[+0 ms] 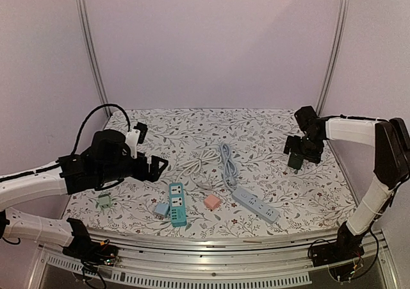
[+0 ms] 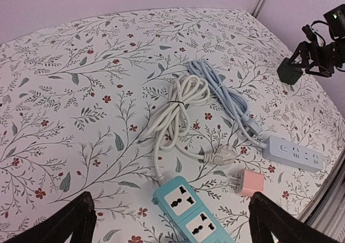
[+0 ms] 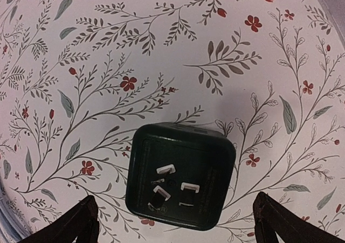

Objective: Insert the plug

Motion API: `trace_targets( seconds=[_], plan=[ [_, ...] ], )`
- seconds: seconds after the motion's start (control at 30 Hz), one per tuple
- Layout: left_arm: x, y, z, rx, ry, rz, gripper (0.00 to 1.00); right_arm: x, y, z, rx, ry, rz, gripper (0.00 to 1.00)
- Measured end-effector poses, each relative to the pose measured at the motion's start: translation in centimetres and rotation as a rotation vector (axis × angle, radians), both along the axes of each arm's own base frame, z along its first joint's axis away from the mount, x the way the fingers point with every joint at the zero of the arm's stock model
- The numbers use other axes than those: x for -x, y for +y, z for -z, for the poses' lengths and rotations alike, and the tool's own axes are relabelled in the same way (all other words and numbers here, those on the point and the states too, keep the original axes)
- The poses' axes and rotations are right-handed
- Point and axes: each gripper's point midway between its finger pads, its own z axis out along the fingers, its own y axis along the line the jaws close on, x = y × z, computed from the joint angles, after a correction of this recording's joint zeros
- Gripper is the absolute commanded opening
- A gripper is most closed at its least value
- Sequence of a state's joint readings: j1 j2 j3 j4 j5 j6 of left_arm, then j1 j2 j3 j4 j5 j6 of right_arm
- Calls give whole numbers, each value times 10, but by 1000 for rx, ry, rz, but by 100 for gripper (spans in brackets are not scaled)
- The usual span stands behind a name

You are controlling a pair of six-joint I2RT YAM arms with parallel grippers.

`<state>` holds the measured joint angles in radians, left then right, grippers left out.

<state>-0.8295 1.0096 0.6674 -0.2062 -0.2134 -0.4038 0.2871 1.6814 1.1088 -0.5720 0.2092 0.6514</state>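
The likeliest plug for this job, a dark green cube adapter, sits at the right side of the worktop, directly under the right gripper, whose fingers stand wide apart and hold nothing. In the right wrist view the two fingers flank it, one each side, so a straight descent would seem to bracket it. It is close to square with rounded corners, so it has no real long axis. Its matt plastic top faces up and carries socket openings with pale shutters inside, so I judge it would need no turning over before it could go into a socket. The right arm is plainly the nearer one. The left gripper, also spread open and empty, hovers well away over the teal power strip, a glossy bar with white socket faces. A coiled white cord runs from that strip and ends in a white plug. Just beside that lies a small pink adapter. Further right a grey-blue power strip trails its looped cord across the floral cloth.
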Motion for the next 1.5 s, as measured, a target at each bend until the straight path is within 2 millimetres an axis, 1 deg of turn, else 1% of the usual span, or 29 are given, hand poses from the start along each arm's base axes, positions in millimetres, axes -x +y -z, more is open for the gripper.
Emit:
trace_targets(
  seconds=[0.07, 0.23, 0.37, 0.6, 0.8, 1.07, 1.2, 1.37, 1.5],
  plan=[
    [0, 1, -1, 3, -3, -2, 99, -2, 1, 5, 1, 8, 2, 97],
    [1, 2, -2, 6, -9, -4, 99, -13, 4, 18, 6, 24, 6, 89],
    [1, 3, -3, 8, -13, -8, 99, -14, 2, 25, 20, 38, 8, 81],
    [0, 5, -3, 2, -17, -19, 99, -14, 1, 33, 41, 63, -8, 65],
    [-2, 7, -3, -3, -22, -31, 99, -14, 1, 33, 57, 77, -36, 50],
    [-2, 8, -2, -8, -25, -37, 99, -9, 1, 34, 80, 105, -78, 49],
    [-3, 6, -4, -5, -35, -25, 99, -1, 8, 33, 97, 127, -124, 50],
    [-3, -5, -1, 5, -25, 18, 99, 12, 30, 26, 105, 142, -207, 50],
    [0, -15, 0, 21, -19, 67, 99, 22, 56, 11, 79, 114, -280, 50]
  ],
)
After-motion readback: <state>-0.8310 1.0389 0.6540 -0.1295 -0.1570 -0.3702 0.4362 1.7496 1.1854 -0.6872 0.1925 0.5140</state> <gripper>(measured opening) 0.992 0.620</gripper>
